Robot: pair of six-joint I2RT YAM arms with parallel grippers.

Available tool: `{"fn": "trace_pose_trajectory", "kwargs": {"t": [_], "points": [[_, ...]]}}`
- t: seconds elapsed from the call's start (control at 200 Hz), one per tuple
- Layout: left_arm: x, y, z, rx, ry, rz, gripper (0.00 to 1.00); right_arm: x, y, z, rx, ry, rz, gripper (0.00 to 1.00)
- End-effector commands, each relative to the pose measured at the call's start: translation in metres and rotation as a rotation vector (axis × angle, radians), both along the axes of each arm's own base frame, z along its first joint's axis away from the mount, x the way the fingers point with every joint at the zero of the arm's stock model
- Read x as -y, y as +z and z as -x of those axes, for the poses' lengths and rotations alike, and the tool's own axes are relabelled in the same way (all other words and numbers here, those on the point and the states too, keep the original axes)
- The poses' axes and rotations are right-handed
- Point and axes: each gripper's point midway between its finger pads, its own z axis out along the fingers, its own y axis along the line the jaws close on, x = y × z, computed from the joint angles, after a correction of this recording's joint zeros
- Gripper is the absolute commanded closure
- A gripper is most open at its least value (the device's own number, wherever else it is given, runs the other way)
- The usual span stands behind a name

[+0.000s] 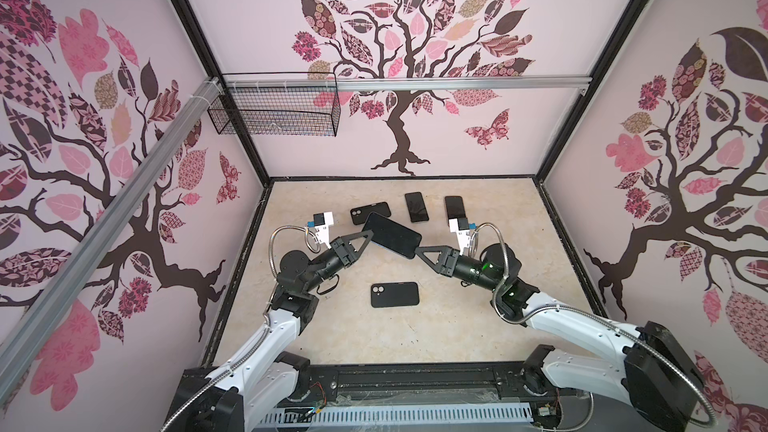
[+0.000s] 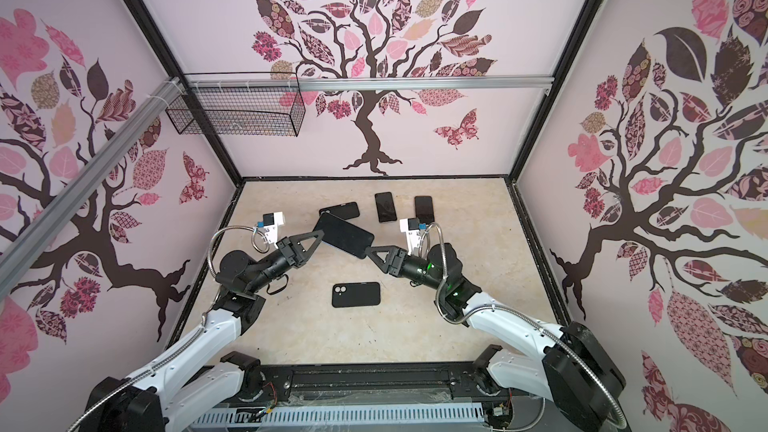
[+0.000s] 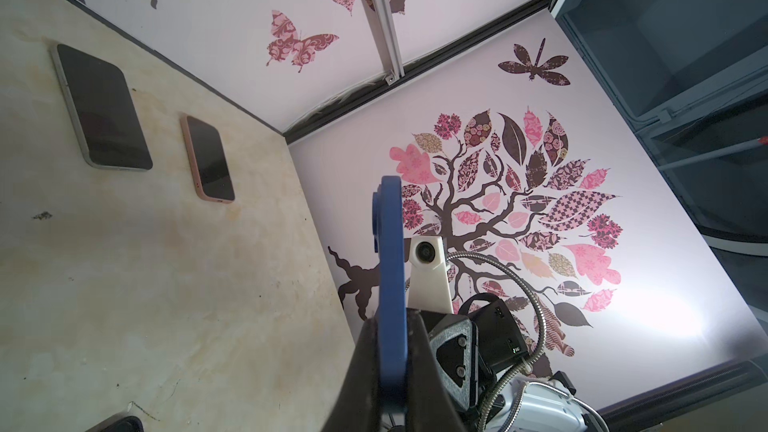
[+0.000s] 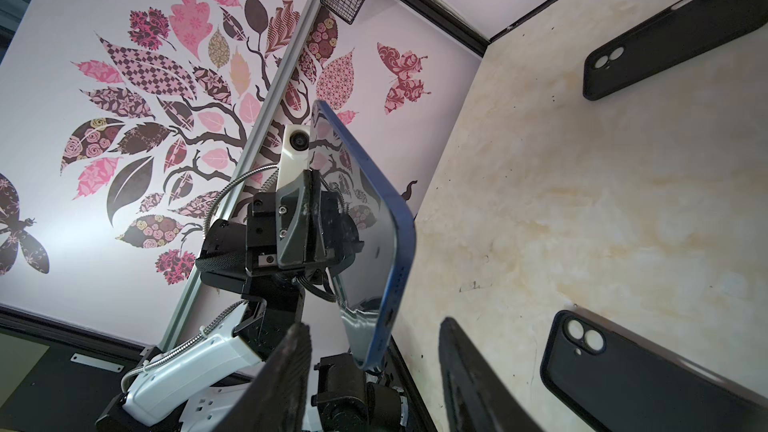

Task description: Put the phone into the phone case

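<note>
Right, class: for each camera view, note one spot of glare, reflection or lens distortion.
Right wrist view: the blue phone mirrors the tree print. Left wrist view: white glare washes out the wall. Both top views: the wide lens splays the frame posts.

The blue phone (image 4: pixel 374 251) has a glossy, mirror-like glass screen and a smooth matt blue frame. The black phone case (image 1: pixel 394 295) looks matt. The tabletop (image 1: pixel 457 326) is smooth marbled beige, lightly stained. The wire basket (image 1: pixel 274 110) is thin black metal mesh, and the rail (image 1: pixel 457 84) is brushed aluminium. The right gripper (image 4: pixel 374 324) has fingers (image 4: pixel 286 380) of rough, grainy black plastic.
</note>
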Motion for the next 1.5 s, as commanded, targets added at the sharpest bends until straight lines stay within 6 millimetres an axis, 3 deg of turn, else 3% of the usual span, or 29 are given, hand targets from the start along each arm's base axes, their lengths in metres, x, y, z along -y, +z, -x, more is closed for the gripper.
{"fn": "trace_pose_trajectory", "kwargs": {"t": [0.0, 0.605, 0.83, 1.04, 1.26, 1.395, 1.495], "points": [[-0.004, 0.018, 0.008, 0.076, 0.001, 0.044, 1.0, -0.004, 0.012, -0.001, 0.035, 0.02, -0.038, 0.53], [-0.01, 0.021, 0.012, 0.094, 0.023, 0.09, 1.0, -0.018, 0.044, -0.002, 0.114, 0.099, -0.185, 0.77], [-0.01, 0.015, 0.013, 0.089, 0.022, 0.078, 1.0, -0.018, 0.046, -0.001, 0.127, 0.097, -0.186, 0.93], [-0.01, -0.007, 0.013, 0.064, 0.037, 0.012, 0.73, -0.011, 0.056, 0.002, 0.174, 0.072, -0.151, 0.98], [-0.014, -0.034, 0.013, 0.021, 0.076, -0.098, 0.44, -0.001, 0.051, -0.004, 0.181, -0.006, -0.03, 1.0], [-0.022, -0.054, 0.015, -0.027, 0.129, -0.244, 0.32, 0.01, 0.047, -0.011, 0.184, -0.058, 0.052, 1.0], [-0.035, -0.072, 0.016, -0.084, 0.192, -0.357, 0.29, 0.016, 0.046, -0.01, 0.213, -0.073, 0.091, 1.0]]}}
